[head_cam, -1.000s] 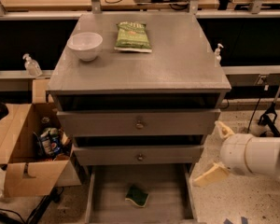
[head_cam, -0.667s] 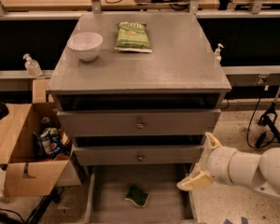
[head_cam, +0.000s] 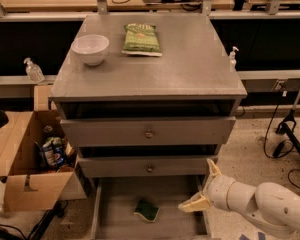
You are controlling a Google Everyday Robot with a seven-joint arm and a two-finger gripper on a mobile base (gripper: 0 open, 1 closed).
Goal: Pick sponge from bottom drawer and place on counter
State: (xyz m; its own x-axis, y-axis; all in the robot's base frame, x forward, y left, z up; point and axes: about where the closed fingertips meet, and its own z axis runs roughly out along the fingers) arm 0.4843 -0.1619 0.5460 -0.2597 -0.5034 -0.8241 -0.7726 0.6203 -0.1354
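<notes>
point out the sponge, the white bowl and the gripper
sponge (head_cam: 147, 209), camera view, middle of its green top
white bowl (head_cam: 90, 56), camera view, front of its outer wall
gripper (head_cam: 194, 184), camera view, midway between fingertips, right of the sponge

Heads up on the blind spots: the bottom drawer (head_cam: 120, 194) is running off the lower edge, so its front end isn't showing. The gripper (head_cam: 196, 184) is hanging at the drawer's right wall, fingers spread apart, blocking a stretch of that wall. The arm (head_cam: 270, 204) behind it is getting chopped by the right and bottom edges. The sponge (head_cam: 147, 210) is lying with its underside out of sight. Dark gaps above the drawer fronts (head_cam: 105, 131) are swallowing whatever's inside. The cardboard box (head_cam: 20, 164) is getting clipped on the left, and its contents are looking too jumbled to name. Print on the snack bag (head_cam: 141, 38) is coming out unreadable.
</notes>
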